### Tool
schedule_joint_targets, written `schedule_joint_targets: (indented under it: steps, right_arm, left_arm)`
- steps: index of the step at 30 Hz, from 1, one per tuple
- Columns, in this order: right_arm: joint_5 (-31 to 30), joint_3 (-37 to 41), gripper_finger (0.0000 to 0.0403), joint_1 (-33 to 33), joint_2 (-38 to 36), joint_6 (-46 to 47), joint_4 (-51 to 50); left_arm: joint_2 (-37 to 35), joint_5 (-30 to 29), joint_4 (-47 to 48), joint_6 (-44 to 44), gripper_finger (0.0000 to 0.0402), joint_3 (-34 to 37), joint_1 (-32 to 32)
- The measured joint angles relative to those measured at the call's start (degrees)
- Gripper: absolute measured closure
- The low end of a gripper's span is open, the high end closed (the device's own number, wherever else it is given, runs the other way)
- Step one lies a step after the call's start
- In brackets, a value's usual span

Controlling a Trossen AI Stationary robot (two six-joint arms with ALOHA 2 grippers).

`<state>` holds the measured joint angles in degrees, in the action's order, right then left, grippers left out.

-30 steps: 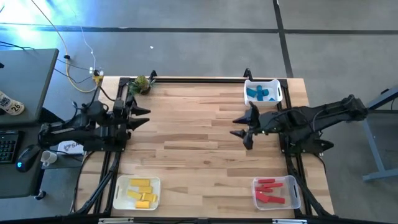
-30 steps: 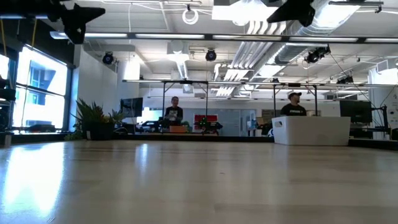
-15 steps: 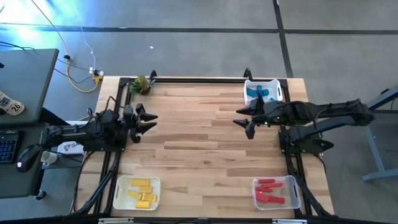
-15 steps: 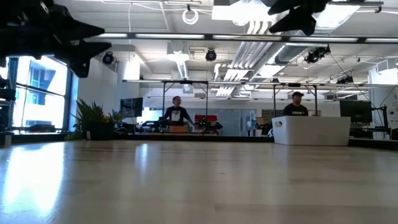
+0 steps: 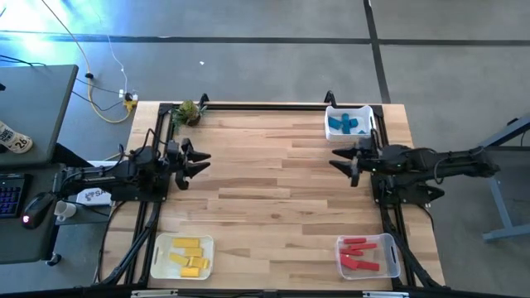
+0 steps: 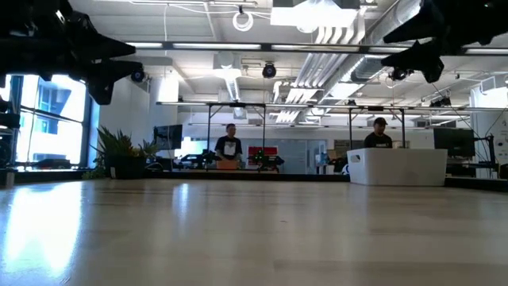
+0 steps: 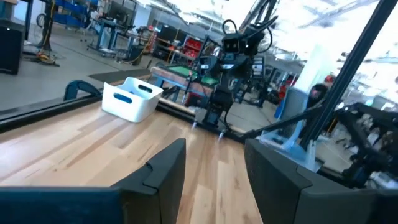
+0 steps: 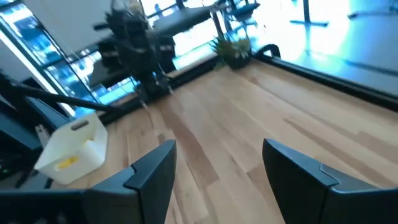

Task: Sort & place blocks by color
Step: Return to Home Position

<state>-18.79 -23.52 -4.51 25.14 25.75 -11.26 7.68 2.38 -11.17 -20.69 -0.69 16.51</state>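
Observation:
The blocks lie sorted in three white bins. Blue blocks (image 5: 345, 123) are in the far-right bin (image 5: 369, 122), yellow blocks (image 5: 187, 254) in the near-left bin (image 5: 160, 257), and red blocks (image 5: 358, 253) in the near-right bin (image 5: 392, 256). My left gripper (image 5: 203, 162) hovers open over the table's left edge, pointing level toward the right. My right gripper (image 5: 335, 159) hovers open near the right edge, just in front of the blue bin and pointing left. Neither has anything between its fingers (image 7: 163, 169) (image 8: 155, 169).
A small green leafy clump (image 5: 189, 112) sits at the far-left corner. Bare wooden table top (image 5: 265, 182) stretches between the two grippers. People stand in the room beyond the table (image 6: 229, 147) (image 6: 379, 135). A desk with a mouse and keyboard stands off the left side (image 5: 25, 207).
My left gripper has sunk lower and levelled out over the left edge. My right gripper has drawn back from the table's middle toward the right edge and come down. No block has moved.

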Motion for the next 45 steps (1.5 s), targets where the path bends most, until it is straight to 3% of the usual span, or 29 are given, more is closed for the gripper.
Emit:
schedule_joint_targets:
  steps: [8, 15, 26, 37, 45]
  right_arm:
    - [-0.48, 6.79, 0.0179, -0.02, -14.74, -4.26, -0.03]
    - [-0.01, 14.15, 0.0179, -0.02, -25.21, -3.78, 0.09]
    - [7.02, 19.51, 0.0179, -0.03, -24.61, -5.34, 3.11]
    - [6.27, 19.51, 0.0179, -0.02, -24.43, -6.78, 2.98]
    - [6.17, 19.51, 0.0179, -0.02, -24.41, 3.14, 2.96]
  left_arm:
    - [0.02, -0.25, 3.70, 9.53, 0.0249, 0.00, 0.00]
    - [0.02, -0.25, 4.12, 8.92, 0.0249, 0.00, 0.01]
    - [0.01, -0.25, 4.23, 8.89, 0.0249, 0.00, 0.00]
    - [0.02, -0.25, 4.23, 8.89, 0.0249, 0.00, 0.02]
    - [0.01, -0.25, 4.25, 8.89, 0.0248, -0.02, 0.02]
